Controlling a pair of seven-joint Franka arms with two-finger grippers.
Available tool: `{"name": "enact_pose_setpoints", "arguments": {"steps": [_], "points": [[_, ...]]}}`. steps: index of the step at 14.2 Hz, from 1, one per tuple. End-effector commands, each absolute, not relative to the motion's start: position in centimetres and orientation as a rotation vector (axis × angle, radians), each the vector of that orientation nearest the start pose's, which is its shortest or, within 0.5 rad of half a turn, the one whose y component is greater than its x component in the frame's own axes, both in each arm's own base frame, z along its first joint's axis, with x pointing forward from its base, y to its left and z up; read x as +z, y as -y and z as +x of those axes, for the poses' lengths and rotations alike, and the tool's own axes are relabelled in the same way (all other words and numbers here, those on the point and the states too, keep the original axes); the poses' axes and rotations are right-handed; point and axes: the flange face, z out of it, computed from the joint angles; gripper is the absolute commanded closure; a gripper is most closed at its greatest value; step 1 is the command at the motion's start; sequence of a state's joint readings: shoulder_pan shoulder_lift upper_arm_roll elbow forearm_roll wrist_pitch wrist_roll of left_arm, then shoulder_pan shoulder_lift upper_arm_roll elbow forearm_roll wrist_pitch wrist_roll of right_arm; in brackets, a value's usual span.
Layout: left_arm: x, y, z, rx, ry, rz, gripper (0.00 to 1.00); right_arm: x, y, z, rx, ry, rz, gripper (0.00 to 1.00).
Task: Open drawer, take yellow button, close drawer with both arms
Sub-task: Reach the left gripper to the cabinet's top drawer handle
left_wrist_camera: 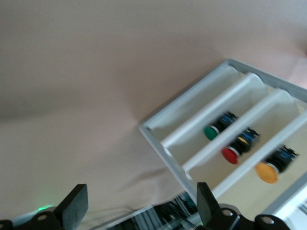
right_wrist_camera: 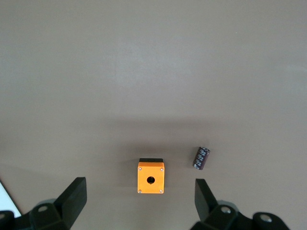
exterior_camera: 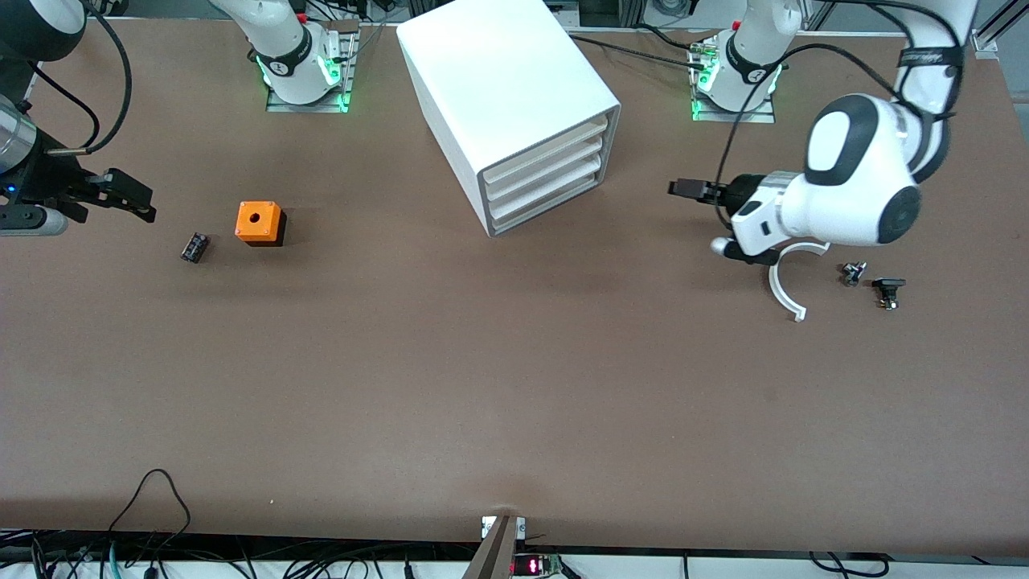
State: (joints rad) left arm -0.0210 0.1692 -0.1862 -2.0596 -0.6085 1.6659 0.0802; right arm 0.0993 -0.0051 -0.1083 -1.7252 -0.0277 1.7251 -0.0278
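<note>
The white cabinet (exterior_camera: 514,88) stands at mid table, near the robots' bases. Its uppermost drawer (exterior_camera: 547,149) is shut, as are the fronts below it. In the left wrist view the orange-capped button (left_wrist_camera: 267,171) shows inside one slot of the cabinet (left_wrist_camera: 158,143), beside a red-capped one (left_wrist_camera: 231,154) and a green-capped one (left_wrist_camera: 211,132). My left gripper (exterior_camera: 679,189) (left_wrist_camera: 141,201) is open and empty, level with the drawer fronts and a short way off them. My right gripper (exterior_camera: 141,201) (right_wrist_camera: 139,201) is open and empty at the right arm's end of the table.
An orange cube with a hole (exterior_camera: 259,222) (right_wrist_camera: 151,177) and a small black ribbed block (exterior_camera: 194,247) (right_wrist_camera: 202,158) lie near the right gripper. A white curved piece (exterior_camera: 784,289) and two small dark parts (exterior_camera: 852,273) (exterior_camera: 888,291) lie under the left arm.
</note>
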Motion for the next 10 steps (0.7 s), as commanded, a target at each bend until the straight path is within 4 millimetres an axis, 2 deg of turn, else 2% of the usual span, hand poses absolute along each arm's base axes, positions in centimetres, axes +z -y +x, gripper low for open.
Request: {"name": "enact_pose_setpoints", "arguments": {"steps": [1,2,4,6,10], "points": [[30.7,17.8,47.0,-0.805,0.160,2.305,0.00,57.2,0.8,56.3,-0.004,0.055,-3.172,0.00],[29.5,18.9,45.4,-0.806,0.197,2.218,0.01,57.2,0.8,56.4,-0.006,0.055,-3.172,0.00],[29.1,21.0,44.0,-0.790,0.296,2.152,0.01,57.2,0.8,56.4,-0.009,0.055,-3.172,0.00],[29.2,21.8,43.7,-0.783,0.289,2.122,0.01,57.3,0.6,56.3,-0.011,0.060,-3.172,0.00],[29.5,24.9,42.5,-0.780,0.322,2.094,0.01,57.3,0.5,56.4,-0.014,0.065,-3.172,0.00]]}}
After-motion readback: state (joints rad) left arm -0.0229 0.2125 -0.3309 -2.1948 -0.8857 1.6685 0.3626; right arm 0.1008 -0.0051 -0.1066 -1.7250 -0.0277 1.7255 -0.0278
